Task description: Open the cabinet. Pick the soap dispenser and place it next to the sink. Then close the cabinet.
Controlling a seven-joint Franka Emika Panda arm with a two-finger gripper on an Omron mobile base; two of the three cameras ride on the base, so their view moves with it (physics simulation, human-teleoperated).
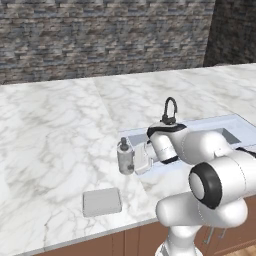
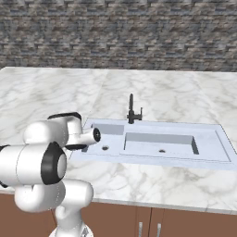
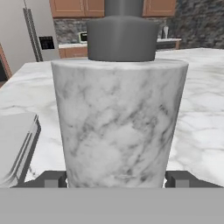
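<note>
The soap dispenser, a grey marbled cylinder with a dark pump top, stands upright on the counter just left of the sink. My gripper reaches it from the sink side. In the hand view the soap dispenser sits between the two fingertips, which press against its sides low down, so my gripper is shut on it. The sink has a black faucet at its back rim. Below the sink, the top strip of the reddish-brown cabinet shows, with vertical silver handles.
A shallow grey tray lies on the counter in front of and to the left of the dispenser, and its edge shows as the tray in the hand view. The marble counter runs wide to the left. A stone wall backs it.
</note>
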